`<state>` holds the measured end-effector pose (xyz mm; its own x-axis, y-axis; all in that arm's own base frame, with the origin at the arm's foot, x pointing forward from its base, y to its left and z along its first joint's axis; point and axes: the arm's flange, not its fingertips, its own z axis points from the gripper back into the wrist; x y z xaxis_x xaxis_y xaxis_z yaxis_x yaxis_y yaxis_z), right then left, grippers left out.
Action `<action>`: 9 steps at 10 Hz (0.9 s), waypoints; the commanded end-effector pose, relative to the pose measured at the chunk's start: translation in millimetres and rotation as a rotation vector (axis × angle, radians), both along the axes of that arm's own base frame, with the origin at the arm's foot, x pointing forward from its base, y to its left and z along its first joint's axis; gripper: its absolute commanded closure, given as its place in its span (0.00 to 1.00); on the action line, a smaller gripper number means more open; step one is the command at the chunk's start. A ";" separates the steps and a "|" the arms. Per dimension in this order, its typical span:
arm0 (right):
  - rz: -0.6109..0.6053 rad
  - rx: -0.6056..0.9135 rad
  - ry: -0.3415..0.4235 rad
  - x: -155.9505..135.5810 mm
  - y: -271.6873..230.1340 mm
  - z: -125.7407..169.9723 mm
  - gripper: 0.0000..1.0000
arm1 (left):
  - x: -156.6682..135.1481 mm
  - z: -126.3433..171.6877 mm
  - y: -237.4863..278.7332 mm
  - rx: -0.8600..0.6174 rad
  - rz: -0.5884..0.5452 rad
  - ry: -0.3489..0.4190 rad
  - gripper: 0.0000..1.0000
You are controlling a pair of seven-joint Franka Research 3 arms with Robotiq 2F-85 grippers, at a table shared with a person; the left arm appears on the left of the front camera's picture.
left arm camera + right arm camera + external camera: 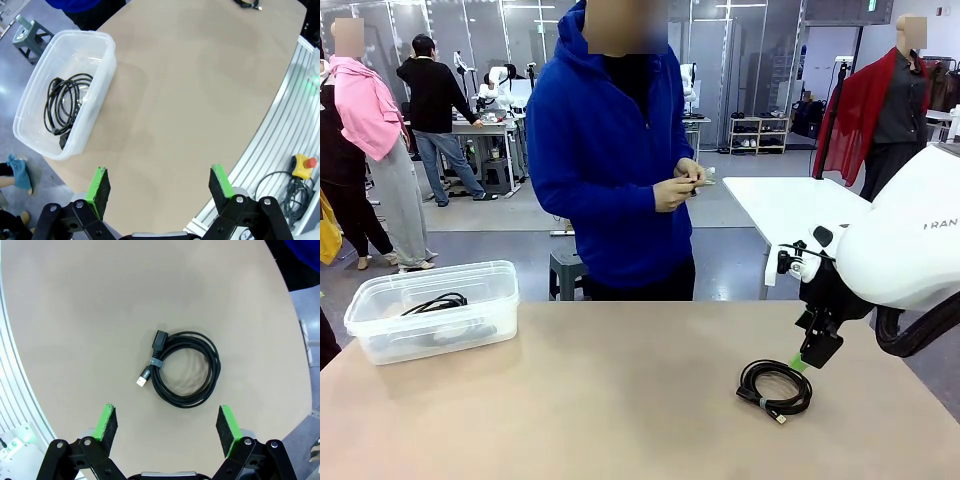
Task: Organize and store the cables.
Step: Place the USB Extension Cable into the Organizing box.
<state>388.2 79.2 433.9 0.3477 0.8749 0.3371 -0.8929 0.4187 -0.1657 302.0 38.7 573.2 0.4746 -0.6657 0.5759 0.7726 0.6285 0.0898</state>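
Here the right gripper [167,426] hangs wide open and empty over one coiled cable [159,362], which lies flat on the table [75,315] towards the robot's right side; the left gripper [160,185] is likewise spread and holds nothing, above bare tabletop; a second cable [440,300] lies inside a clear plastic box [430,338] at the table's left end; beyond, a person's hands [682,185] hold something small.

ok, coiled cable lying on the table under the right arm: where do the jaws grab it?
Probably at the grey band on the coiled cable, just above the USB plug, coming straight down. The coil lies flat on the table, and the band bunches the loops into one narrow bundle that open jaws can straddle.
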 end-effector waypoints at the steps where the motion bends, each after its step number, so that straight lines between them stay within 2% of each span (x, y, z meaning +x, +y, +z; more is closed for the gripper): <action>1: -0.016 0.016 0.047 5.5 -3.6 -4.5 0.00 | -0.1 -0.4 -0.3 0.007 -0.005 0.000 0.00; 4: -0.067 -0.032 0.105 17.7 5.3 -20.9 0.00 | -0.1 -0.4 -0.3 0.007 -0.005 0.000 0.00; 9: -0.063 -0.065 0.147 29.2 17.0 -45.2 0.00 | -0.1 -0.4 -0.3 0.007 -0.005 0.000 0.00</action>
